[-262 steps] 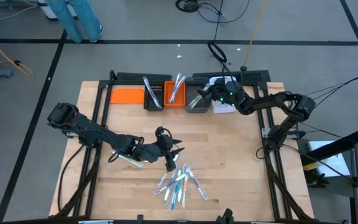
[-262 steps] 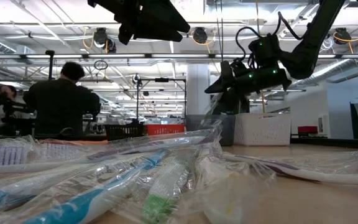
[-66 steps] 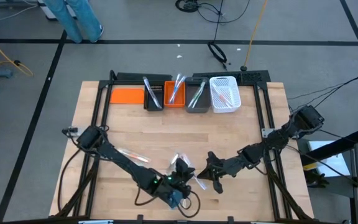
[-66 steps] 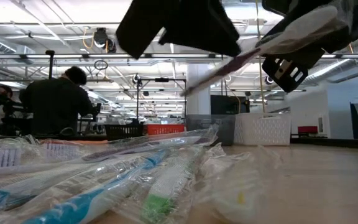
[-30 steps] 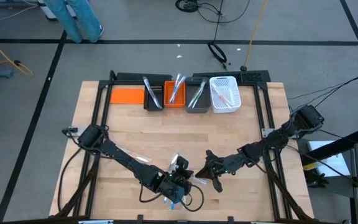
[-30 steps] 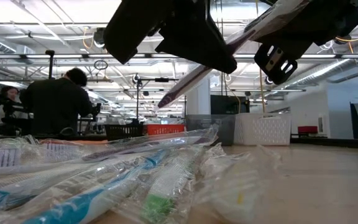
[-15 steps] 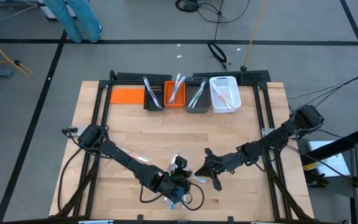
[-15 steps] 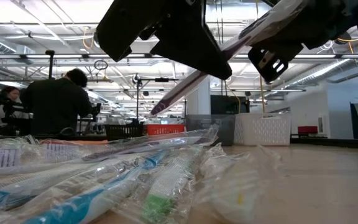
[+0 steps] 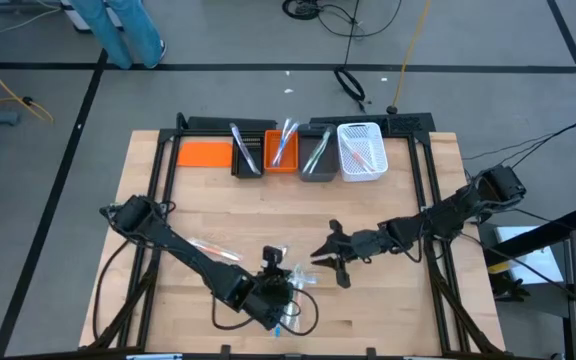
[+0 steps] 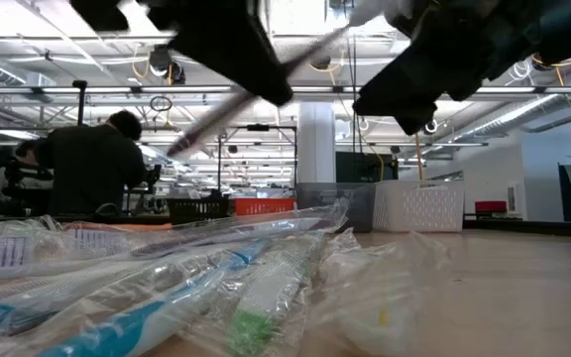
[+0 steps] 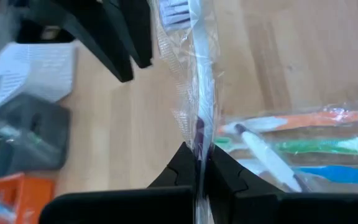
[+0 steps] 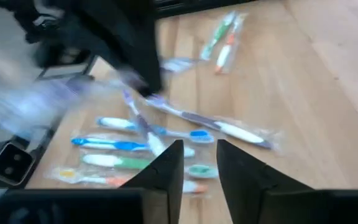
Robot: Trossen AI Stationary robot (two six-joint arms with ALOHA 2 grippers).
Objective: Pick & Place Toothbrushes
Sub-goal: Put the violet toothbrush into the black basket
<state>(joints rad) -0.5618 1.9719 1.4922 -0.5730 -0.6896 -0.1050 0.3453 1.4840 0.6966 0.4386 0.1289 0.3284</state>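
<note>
- High view: we see a row of bins at the far edge of the worktop, beside a flat orange sheet: a dark bin, an orange bin, a grey bin and a white basket, most with toothbrushes standing or lying in them. The left gripper sits near the front edge over the loose pile of toothbrushes, its arm covering much of that pile. The right gripper is just beside it, toward the middle of the worktop.
- Low view: we look across the wrapped pile, blue and green handles in shiny clear film, lying flat in the foreground. Both grippers hang dark at the top, with a thin raised toothbrush slanting between them. A person stands in the room behind, of whom the high view shows only the legs.
- Left wrist view: we see this gripper's jaws pinched tight on a wrapped, purple-toned toothbrush, its head pointing away; orange, green and blue ones lie on the wood beyond.
- Right wrist view: we see this gripper's fingers parted a little, with nothing between them, above the scattered toothbrushes.
</note>
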